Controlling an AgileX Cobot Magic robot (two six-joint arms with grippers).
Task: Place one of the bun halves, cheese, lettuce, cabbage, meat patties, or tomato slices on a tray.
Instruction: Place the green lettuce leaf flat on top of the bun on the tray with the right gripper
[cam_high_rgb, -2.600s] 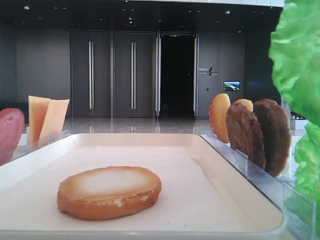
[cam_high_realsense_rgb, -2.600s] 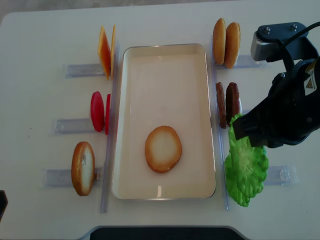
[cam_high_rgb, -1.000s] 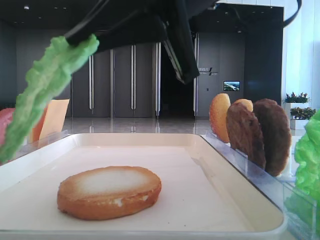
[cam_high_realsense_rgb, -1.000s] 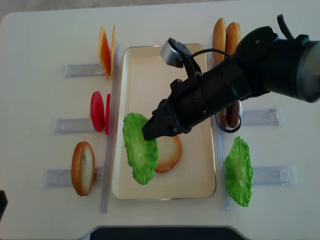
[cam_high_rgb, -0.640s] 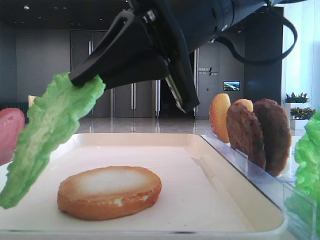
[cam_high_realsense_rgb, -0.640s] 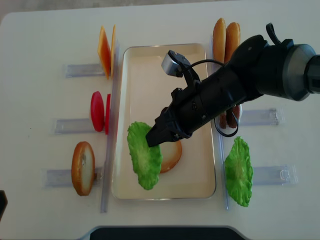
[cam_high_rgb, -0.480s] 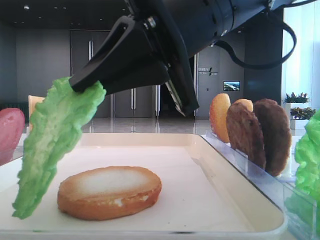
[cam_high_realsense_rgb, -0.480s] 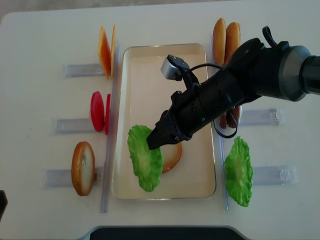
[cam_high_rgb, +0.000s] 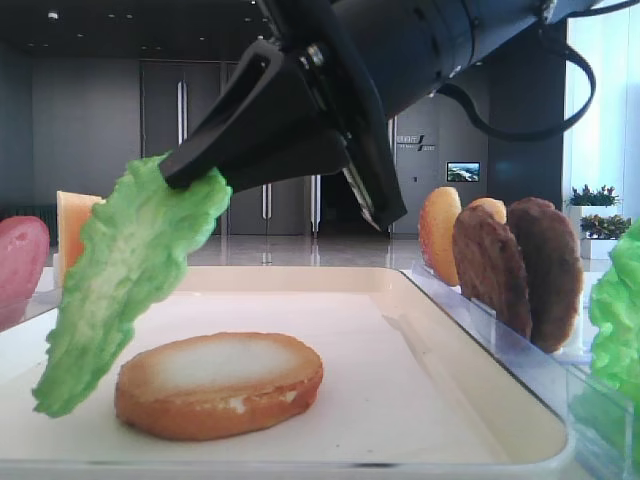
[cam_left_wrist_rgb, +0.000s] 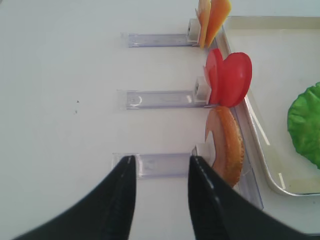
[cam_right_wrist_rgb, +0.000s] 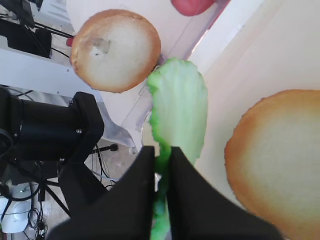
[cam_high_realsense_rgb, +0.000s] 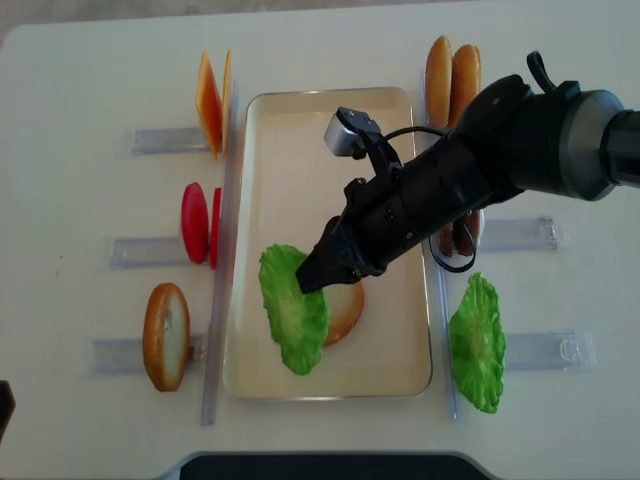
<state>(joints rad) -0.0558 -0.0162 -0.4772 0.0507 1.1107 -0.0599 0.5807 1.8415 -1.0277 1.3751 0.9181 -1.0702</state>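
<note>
A ruffled green lettuce (cam_high_realsense_rgb: 293, 310) leaf hangs from my right gripper (cam_high_realsense_rgb: 308, 278), which is shut on its upper edge. The leaf dangles over the cream-white tray (cam_high_realsense_rgb: 300, 130), its lower end just above the floor and overlapping the left side of a bun half (cam_high_realsense_rgb: 347, 310) lying flat there. The low view shows the lettuce (cam_high_rgb: 115, 290) hanging to the left of that bun half (cam_high_rgb: 220, 385). In the right wrist view the leaf (cam_right_wrist_rgb: 180, 112) is pinched between the black fingers (cam_right_wrist_rgb: 145, 200). My left gripper (cam_left_wrist_rgb: 161, 160) stands open over a clear rack, holding nothing.
Left of the tray, racks hold cheese (cam_high_realsense_rgb: 212, 100), tomato slices (cam_high_realsense_rgb: 197, 222) and a bun half (cam_high_realsense_rgb: 166, 335). On the right are two bun halves (cam_high_realsense_rgb: 452, 80), meat patties (cam_high_rgb: 520, 265) partly behind my arm, and another lettuce leaf (cam_high_realsense_rgb: 477, 342).
My right gripper has carried the lettuce left over the tray and lower, so the leaf now overlaps the bun half. The left gripper has not moved.
</note>
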